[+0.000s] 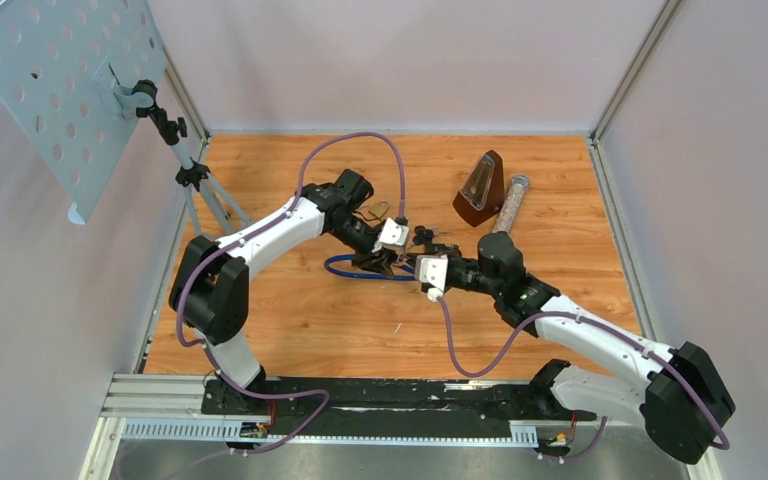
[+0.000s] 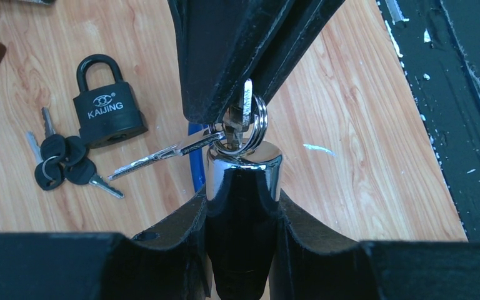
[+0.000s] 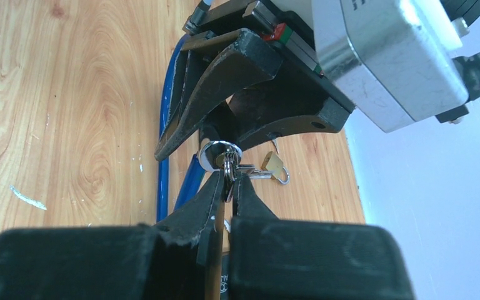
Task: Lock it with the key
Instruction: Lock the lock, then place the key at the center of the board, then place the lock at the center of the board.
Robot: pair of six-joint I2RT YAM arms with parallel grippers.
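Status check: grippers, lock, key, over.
Left gripper shut on chrome-capped cable lock. Right gripper shut on silver key at its keyhole end. Black padlock and spare keys lie off to the side, clear.

Key (image 2: 247, 106) in lock cylinder (image 2: 244, 172)

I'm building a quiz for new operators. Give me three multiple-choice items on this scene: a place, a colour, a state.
1. The black padlock lies: A in a drawer; B on the table beside a key bunch; C on a wall hook.
2. The cable lock has a cord coloured: A red; B green; C blue.
3. The right gripper is: A shut on the key; B wide open; C shut on the black padlock.
Answers: B, it rests on the wood by the keys; C, the cord shows blue; A, its fingers pinch the key head.
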